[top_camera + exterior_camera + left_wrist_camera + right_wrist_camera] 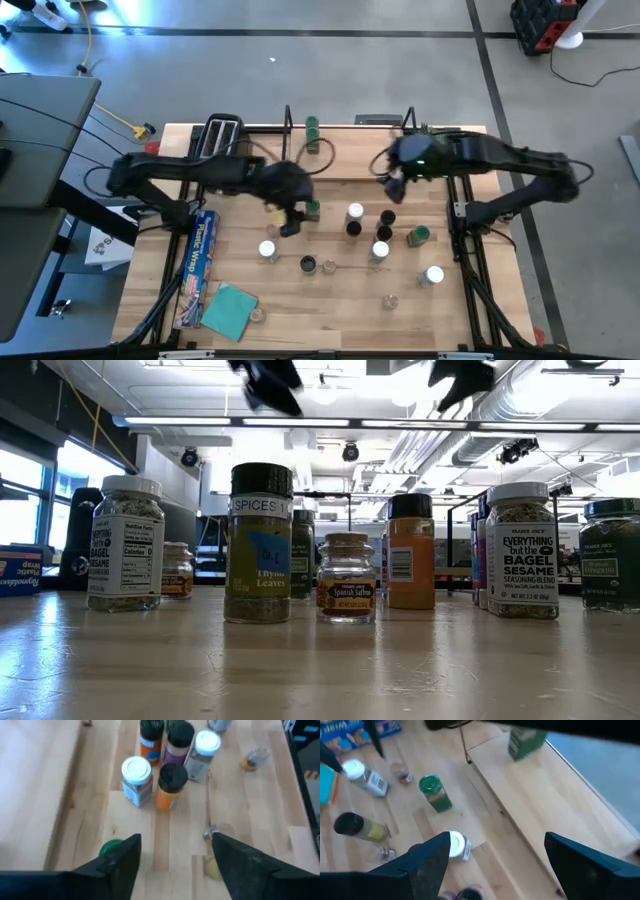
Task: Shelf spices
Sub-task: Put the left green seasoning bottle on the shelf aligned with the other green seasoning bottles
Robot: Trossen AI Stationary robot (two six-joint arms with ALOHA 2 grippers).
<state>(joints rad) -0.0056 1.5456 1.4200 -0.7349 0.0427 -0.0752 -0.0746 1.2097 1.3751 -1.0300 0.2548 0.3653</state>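
High view: wood table (150, 250) w/ spice jars (355, 213), shelf (345, 150) at back, grey floor. Low view alone reads labels, ceiling pipes. Left gripper (172, 857) & right gripper (492, 852) both spread wide, empty.

Pretty bright in here, from the windows and the ceiling strip lights (330, 422), which flare white seen from table level. Shadows on the table (330, 310) are soft and faint. Both wrist cams are smeary with motion blur, and the near tabletop goes soft up close.
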